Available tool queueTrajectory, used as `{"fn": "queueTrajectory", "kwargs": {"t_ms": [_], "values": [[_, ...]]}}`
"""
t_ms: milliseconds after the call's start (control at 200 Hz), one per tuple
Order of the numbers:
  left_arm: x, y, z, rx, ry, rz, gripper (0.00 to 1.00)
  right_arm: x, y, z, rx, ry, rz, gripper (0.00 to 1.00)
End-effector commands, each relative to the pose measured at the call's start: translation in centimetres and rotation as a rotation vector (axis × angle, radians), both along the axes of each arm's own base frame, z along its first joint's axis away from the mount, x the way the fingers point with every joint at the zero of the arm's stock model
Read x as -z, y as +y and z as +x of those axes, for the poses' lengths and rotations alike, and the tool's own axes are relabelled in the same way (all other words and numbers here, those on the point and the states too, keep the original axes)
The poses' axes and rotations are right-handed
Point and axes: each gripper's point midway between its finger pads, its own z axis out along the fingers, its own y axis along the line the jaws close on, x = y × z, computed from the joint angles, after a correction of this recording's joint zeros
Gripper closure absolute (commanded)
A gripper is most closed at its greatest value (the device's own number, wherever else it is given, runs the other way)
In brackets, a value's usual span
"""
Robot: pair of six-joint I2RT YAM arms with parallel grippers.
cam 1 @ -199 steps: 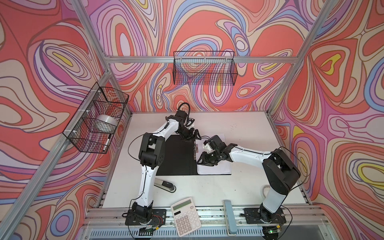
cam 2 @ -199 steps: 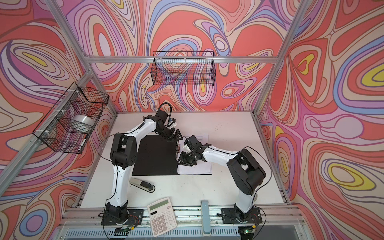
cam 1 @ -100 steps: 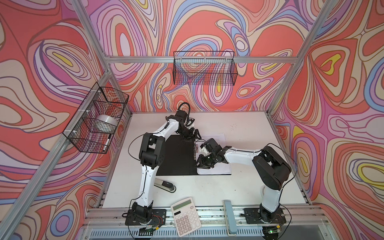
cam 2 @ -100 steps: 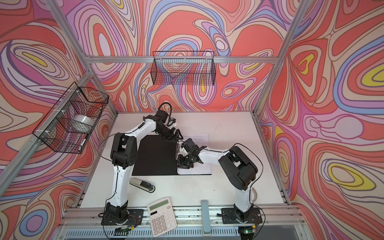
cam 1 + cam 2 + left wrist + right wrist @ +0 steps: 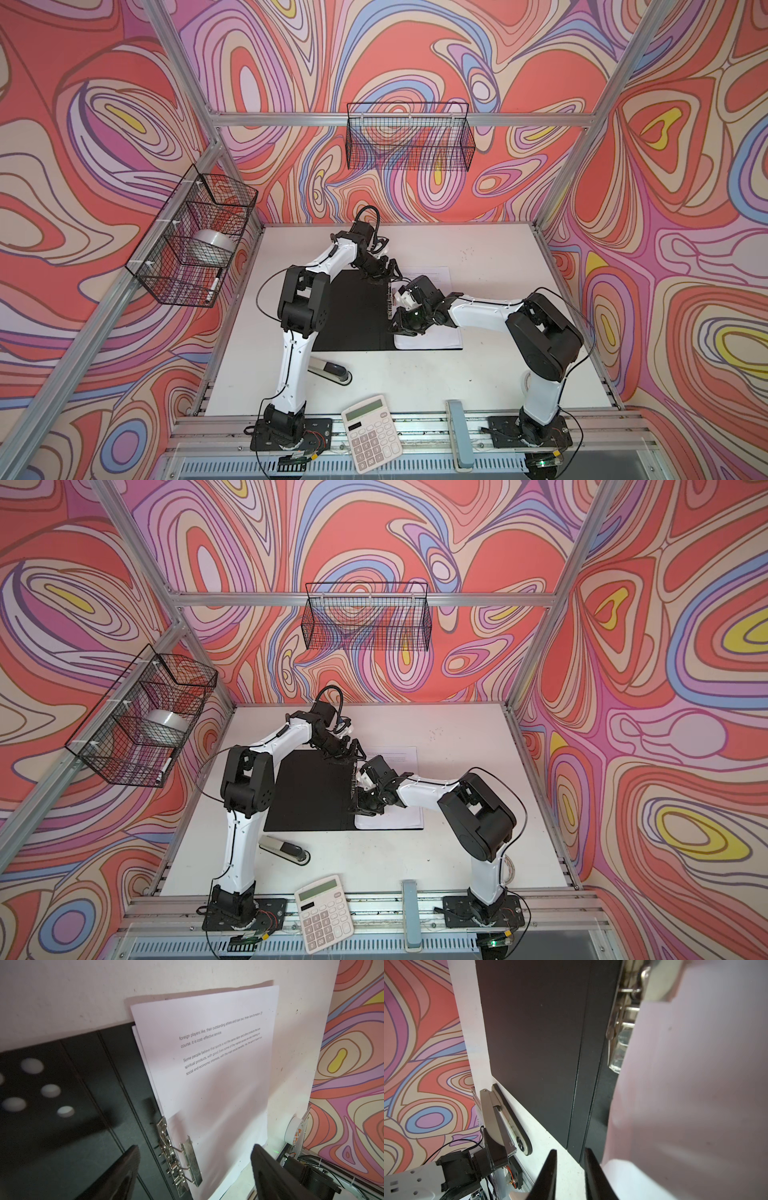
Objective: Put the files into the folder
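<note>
Folder (image 5: 349,311), 1, open at table (image 5: 478,374) centre; files (image 5: 218,1095), 2+ sheets, on its 3 o'clock half. Left end effector (image 5: 194,1148) spread; right end effector (image 5: 570,1150) nearly pressed together, empty, since shifted toward 9 o'clock

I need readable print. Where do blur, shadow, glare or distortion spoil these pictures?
Left wrist view: print on the paper sharp nearby, smeared farther off; soft shadow over its blank half; round pale spots on the black folder are holes, not glare. Right wrist view: paper and metal clip out of focus, stapler sharp. Both top views: evenly lit, frame posts splay outward.
</note>
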Motion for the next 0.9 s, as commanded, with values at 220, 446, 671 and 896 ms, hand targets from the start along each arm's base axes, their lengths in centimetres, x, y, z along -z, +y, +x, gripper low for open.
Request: {"fn": "queueTrajectory", "kwargs": {"t_ms": [220, 446, 671, 896], "values": [[-1.3, 0.5, 0.0, -0.002, -0.016, -0.017, 0.15, -2.7, 1.6, 0.0, -0.046, -0.044, 0.086, 0.75], [-1.7, 0.3, 0.1, -0.006, -0.017, -0.028, 0.15, -7.5, 1.7, 0.2, -0.057, -0.135, 0.142, 0.72], [-1.8, 0.3, 0.0, -0.007, -0.015, -0.032, 0.15, -5.4, -0.1, 0.2, -0.003, -0.153, 0.067, 0.72], [-1.7, 0.4, -0.1, -0.004, -0.013, -0.029, 0.15, -2.2, -0.2, 0.2, 0.014, -0.110, 0.035, 0.73]]}}
